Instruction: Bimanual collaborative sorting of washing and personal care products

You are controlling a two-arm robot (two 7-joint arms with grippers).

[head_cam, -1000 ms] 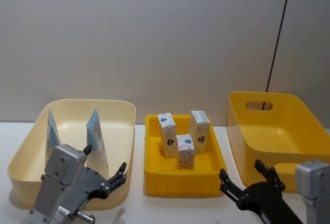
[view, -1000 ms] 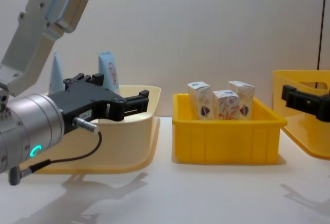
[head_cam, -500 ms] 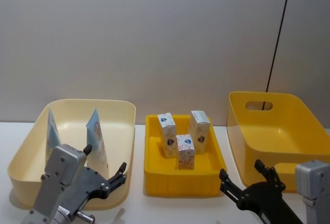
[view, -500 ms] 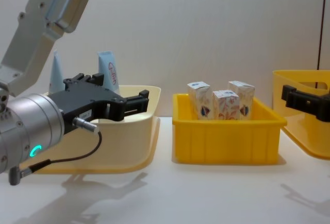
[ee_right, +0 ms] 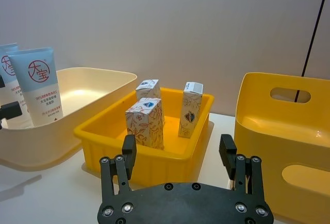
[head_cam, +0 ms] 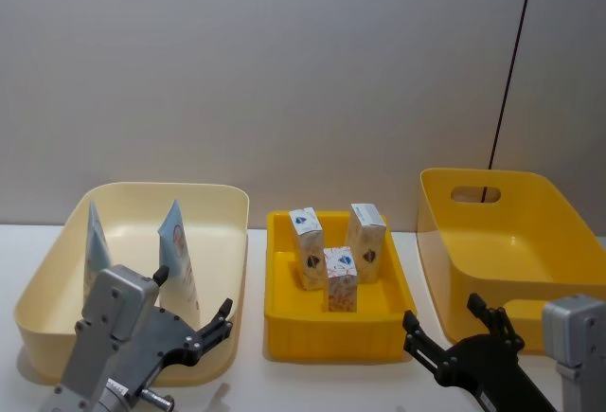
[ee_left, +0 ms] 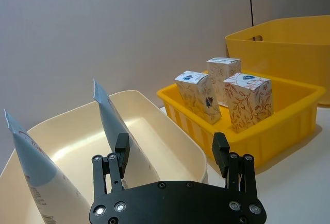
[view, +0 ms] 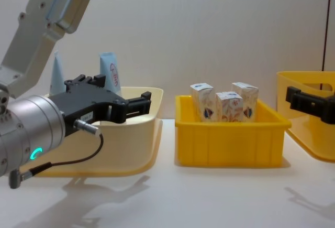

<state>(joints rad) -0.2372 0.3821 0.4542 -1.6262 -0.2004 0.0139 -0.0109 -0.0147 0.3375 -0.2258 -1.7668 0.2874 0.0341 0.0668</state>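
Two pale-blue squeeze tubes (head_cam: 96,246) (head_cam: 177,256) stand upright in the cream bin (head_cam: 222,199) at the left. Three small white cartons (head_cam: 307,248) (head_cam: 365,242) (head_cam: 341,279) stand in the small yellow bin (head_cam: 331,327) in the middle. My left gripper (head_cam: 194,296) hovers open at the cream bin's near right corner, with nothing between its fingers (ee_left: 122,147). Low in front of the big yellow bin (head_cam: 530,185), my right gripper (head_cam: 441,313) is open and empty, pointing toward the cartons (ee_right: 146,122).
The three bins sit in a row on a white table against a grey wall. Bare table shows in front of the bins (view: 209,196). The big yellow bin at the right holds nothing that I can see.
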